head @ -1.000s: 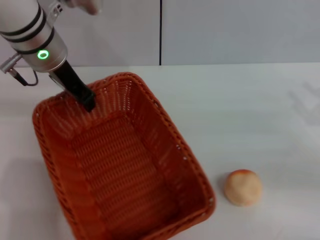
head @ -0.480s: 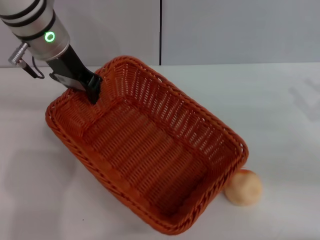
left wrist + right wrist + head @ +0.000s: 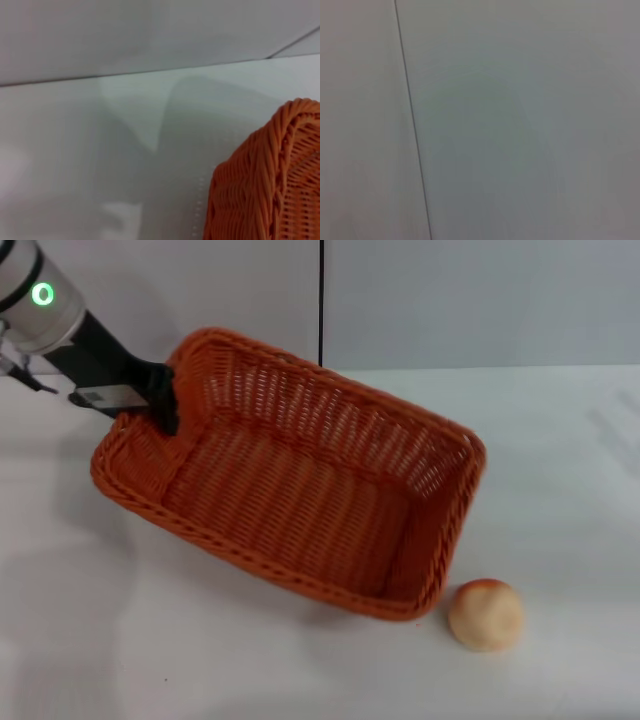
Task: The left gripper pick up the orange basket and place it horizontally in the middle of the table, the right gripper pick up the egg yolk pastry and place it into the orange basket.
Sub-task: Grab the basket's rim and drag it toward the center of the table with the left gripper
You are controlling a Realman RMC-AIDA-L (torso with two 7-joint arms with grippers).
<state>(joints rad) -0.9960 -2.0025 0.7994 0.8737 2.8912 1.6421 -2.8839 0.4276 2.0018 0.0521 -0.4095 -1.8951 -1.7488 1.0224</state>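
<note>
Where its slim black fingers pinch the braided rim, the left gripper [image 3: 160, 408] clamps the burnt-orange woven wicker basket [image 3: 300, 490] at its far-left corner, tilted over the white table [image 3: 560, 460]. Near its other end sits the small round beige egg yolk pastry [image 3: 486, 614].

A bare test bench in a lab or robot-trial room, by the look of it. The table [image 3: 560, 440] is plain white, backed by flat pale wall panels [image 3: 470, 300] split by one dark vertical seam [image 3: 321, 300]. A robot arm [image 3: 40, 305] with a green light ring reaches in.
</note>
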